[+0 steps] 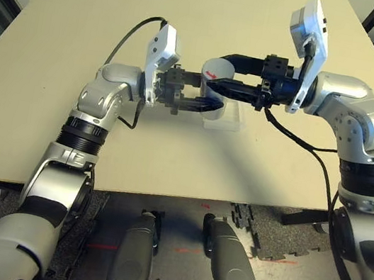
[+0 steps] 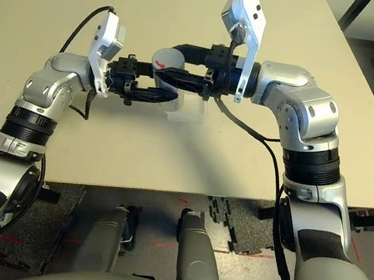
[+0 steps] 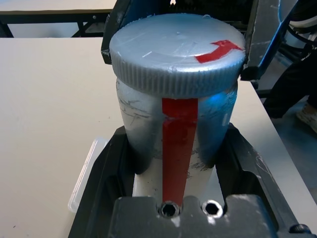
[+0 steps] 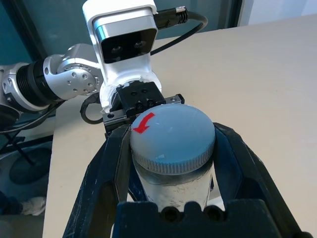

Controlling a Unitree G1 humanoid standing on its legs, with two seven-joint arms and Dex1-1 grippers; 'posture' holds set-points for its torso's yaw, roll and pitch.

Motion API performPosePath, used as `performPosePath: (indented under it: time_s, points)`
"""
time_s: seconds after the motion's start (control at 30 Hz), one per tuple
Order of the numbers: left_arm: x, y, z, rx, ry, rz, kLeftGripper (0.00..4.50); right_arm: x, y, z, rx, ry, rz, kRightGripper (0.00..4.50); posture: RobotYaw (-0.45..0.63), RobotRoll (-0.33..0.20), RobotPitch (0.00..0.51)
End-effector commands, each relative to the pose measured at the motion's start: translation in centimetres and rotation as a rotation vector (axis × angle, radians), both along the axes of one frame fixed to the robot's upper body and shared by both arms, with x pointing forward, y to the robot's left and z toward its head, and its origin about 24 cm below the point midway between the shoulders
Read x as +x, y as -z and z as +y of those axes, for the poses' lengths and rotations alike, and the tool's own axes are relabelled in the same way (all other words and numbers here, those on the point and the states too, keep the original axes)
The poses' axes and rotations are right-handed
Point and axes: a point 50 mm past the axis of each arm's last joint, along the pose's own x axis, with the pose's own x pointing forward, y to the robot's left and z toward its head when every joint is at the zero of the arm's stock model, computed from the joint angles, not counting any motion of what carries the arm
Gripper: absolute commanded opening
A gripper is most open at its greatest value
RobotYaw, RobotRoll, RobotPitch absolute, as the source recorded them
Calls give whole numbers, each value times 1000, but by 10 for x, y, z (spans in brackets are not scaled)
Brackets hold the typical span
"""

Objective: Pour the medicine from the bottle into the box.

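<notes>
In the left wrist view, the left fingers (image 3: 116, 163) pinch the bottle (image 3: 181, 148) upright, above the surface (image 3: 44, 114); the right fingers (image 4: 171, 163) close on the cap (image 4: 173, 136). The box (image 1: 222, 122) sits just beside, on the surface. To open it well, I'd brace the left grip, turn the right wrist along the red arrow, and avoid tilting before the 2 parts separate.

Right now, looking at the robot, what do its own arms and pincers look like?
Both arms are silver with rounded shells and ribbed black bands. The left pincer and right pincer each have two slim black fingers on a black mount. A white camera bracket stands at each wrist, and thin black cables loop along the arms.
</notes>
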Motion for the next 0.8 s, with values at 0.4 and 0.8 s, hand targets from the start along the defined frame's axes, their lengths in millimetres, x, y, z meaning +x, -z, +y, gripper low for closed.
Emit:
performPosePath:
  time_s: [0.4,0.8]
  points:
    - [-16,-8,-28,9,167,-21,2446,29,4,24,-82,-389,-135,2583,-95,0,205]
    - [-30,-6,-37,25,242,-6,2447,41,16,46,-246,-538,-193,2584,-48,0,214]
